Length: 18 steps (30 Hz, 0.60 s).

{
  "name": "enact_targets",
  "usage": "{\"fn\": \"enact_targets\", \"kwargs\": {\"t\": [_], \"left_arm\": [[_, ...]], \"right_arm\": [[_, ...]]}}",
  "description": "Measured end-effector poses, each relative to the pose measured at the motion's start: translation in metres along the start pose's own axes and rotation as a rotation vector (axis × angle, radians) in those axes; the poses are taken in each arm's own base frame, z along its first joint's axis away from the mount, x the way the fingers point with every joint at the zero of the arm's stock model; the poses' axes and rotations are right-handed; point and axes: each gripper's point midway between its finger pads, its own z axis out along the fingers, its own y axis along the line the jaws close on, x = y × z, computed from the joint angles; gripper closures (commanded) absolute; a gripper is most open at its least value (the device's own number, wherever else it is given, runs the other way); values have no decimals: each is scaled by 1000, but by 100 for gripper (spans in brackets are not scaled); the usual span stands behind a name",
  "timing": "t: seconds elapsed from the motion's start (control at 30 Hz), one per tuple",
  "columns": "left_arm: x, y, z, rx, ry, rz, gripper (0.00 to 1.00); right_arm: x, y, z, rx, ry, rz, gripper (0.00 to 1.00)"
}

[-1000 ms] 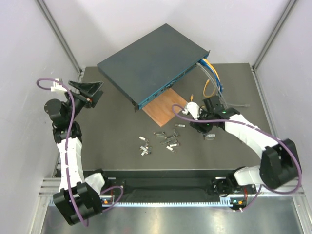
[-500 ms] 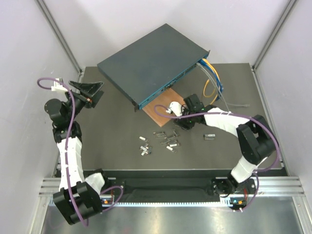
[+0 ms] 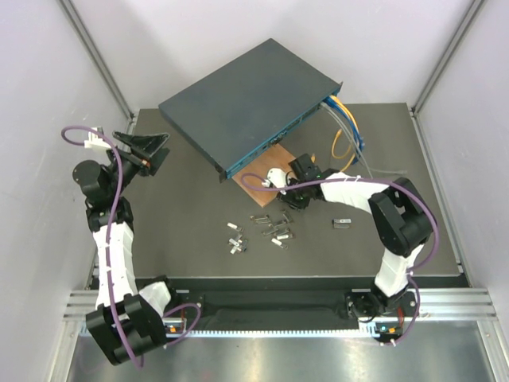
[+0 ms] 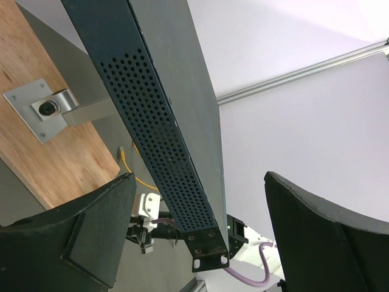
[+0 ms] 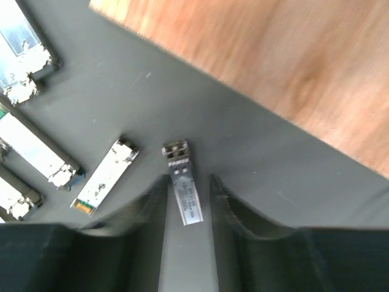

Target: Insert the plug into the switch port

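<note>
The switch (image 3: 246,103) is a flat dark blue-grey box at the back of the mat, with its teal socket face (image 3: 266,147) turned toward the front right. In the right wrist view a small silver plug (image 5: 184,191) lies flat on the dark mat. My right gripper (image 5: 188,182) straddles it, the left finger against it and a narrow gap on the right, so the jaws stand open. From above, that gripper (image 3: 288,199) hovers just off the brown board's front corner. My left gripper (image 3: 147,151) hangs wide open and empty left of the switch (image 4: 170,121).
A thin brown board (image 3: 266,177) lies under the switch's front face. Several loose silver plugs (image 3: 274,227) are scattered mid-mat, most of them left of my right fingers (image 5: 103,176). One dark module (image 3: 342,224) lies apart at the right. Yellow and blue cables (image 3: 346,127) trail from the switch's right end.
My right arm swung left from the mat's right side to the board's front corner, and its jaws narrowed around a plug. The left arm stayed still.
</note>
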Motion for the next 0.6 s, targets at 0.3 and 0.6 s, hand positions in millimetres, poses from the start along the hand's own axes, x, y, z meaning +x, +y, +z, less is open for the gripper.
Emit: {"fn": "enact_targets", "kwargs": {"t": [0.3,0.6], "left_arm": [[-13,-11,7,15,-5,33,11],[-45,-59,16,72,-66,165,6]], "right_arm": [[12,16,-8,-42,23,-15,100],[-4,25,-84,-1,-76,23,100]]}}
